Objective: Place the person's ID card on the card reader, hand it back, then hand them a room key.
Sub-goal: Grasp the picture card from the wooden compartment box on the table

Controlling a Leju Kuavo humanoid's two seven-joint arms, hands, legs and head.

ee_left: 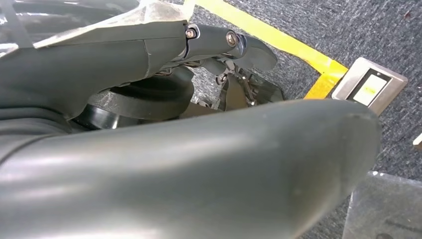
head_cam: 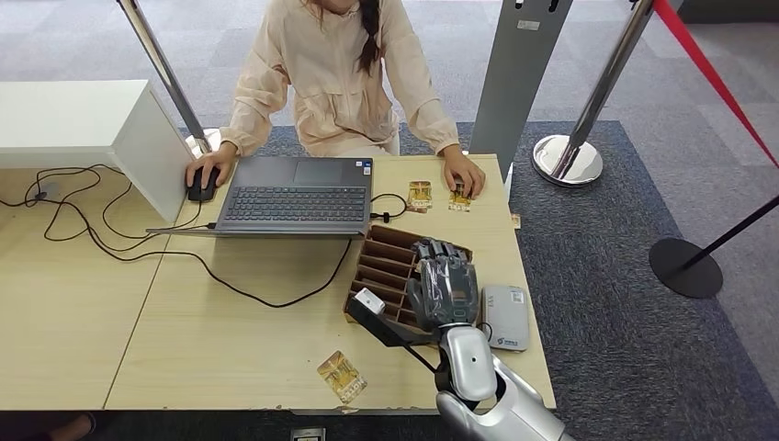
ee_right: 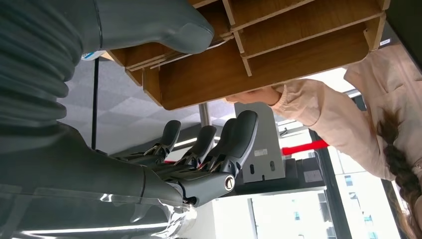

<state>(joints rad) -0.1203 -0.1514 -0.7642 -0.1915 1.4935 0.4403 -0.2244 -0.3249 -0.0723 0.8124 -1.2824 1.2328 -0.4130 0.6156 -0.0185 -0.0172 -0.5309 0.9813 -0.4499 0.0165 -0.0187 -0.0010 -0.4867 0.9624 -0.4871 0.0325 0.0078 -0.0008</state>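
My right hand point(head_cam: 445, 283) hovers over the near right part of a brown wooden slotted tray point(head_cam: 381, 262), fingers spread and nothing in it. In the right wrist view its fingers point(ee_right: 234, 137) stand apart just off the tray point(ee_right: 259, 64). A white card reader point(head_cam: 504, 315) lies right of the tray. Two gold-patterned cards lie at the table's far side: one point(head_cam: 420, 195) free, the other point(head_cam: 460, 197) under the person's hand point(head_cam: 464, 175). A third card point(head_cam: 342, 375) lies near the front edge. My left hand point(ee_left: 199, 149) hangs over the floor, holding nothing.
An open laptop point(head_cam: 299, 195) sits before the seated person, whose other hand rests on a mouse point(head_cam: 202, 184). Black cables point(head_cam: 101, 225) trail across the left table. A white box point(head_cam: 83, 124) stands far left. Stanchion bases point(head_cam: 568, 158) and a red rope are on the right.
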